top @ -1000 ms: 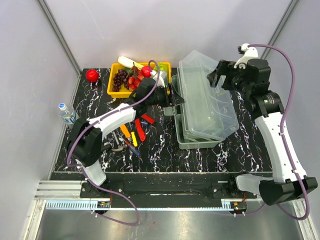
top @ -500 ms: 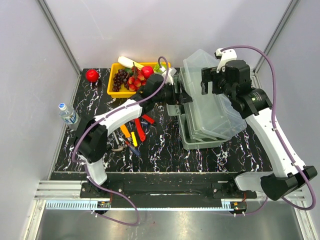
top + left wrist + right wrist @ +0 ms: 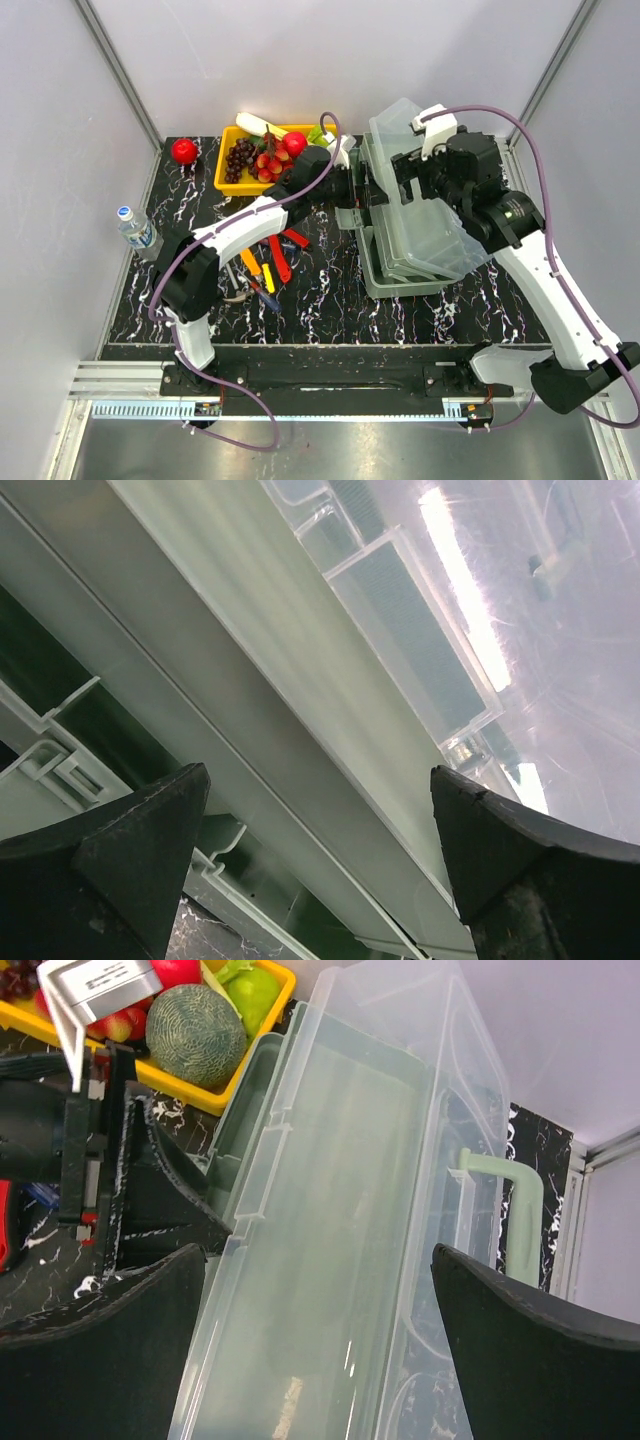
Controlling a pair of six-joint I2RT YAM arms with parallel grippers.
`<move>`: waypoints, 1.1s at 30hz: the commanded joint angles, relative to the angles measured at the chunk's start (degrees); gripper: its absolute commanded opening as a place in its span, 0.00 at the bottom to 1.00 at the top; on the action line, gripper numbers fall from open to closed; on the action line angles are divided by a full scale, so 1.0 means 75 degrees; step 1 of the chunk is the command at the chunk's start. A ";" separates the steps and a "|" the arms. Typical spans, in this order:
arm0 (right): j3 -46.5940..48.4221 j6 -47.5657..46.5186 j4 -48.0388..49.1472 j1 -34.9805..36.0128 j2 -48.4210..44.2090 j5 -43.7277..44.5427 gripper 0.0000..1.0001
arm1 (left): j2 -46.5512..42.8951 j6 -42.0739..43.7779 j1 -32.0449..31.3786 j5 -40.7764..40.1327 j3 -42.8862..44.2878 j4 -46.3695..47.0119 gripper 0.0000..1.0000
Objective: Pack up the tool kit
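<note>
Toolbox (image 3: pixel 392 284) lies ahead of both your jaw sets. Clear lid (image 3: pixel 340 1220) tilted, spanning gap of right gripper (image 3: pixel 320 1290), jaws spread. Left gripper (image 3: pixel 320 810) spread wide, toolbox rim crossing between, nothing pinched. Hand tools (image 3: pixel 268 262) well behind left jaws.

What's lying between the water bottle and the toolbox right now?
In the top view, the left arm stretches across that gap, and loose hand tools with red, yellow and orange handles lie on the table beside it.

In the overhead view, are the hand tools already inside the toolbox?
No, the hand tools lie on the table to the left of the toolbox, outside it.
</note>
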 commanded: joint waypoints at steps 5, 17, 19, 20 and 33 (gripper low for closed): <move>-0.0334 -0.0729 0.0372 0.0753 -0.0060 0.0703 1.00 | 0.0049 0.0037 -0.0095 -0.0019 0.0315 0.0342 0.99; -0.0358 -0.0719 -0.0083 0.1726 0.0268 0.2028 0.99 | -0.0103 0.0013 -0.0084 0.0203 0.0222 0.0822 0.99; -0.0277 -0.0485 -0.0457 0.1750 0.0303 0.2145 1.00 | -0.0080 0.0037 -0.0072 0.0331 0.0221 0.0951 0.99; -0.0183 -0.0379 -0.0738 0.1762 0.0315 0.2180 0.99 | -0.0056 0.0037 -0.0060 0.0402 0.0233 0.1021 0.99; -0.0124 0.0360 -0.2147 0.2160 0.0537 0.2812 0.99 | 0.0225 -0.0314 0.0080 0.0695 0.0151 0.1421 0.99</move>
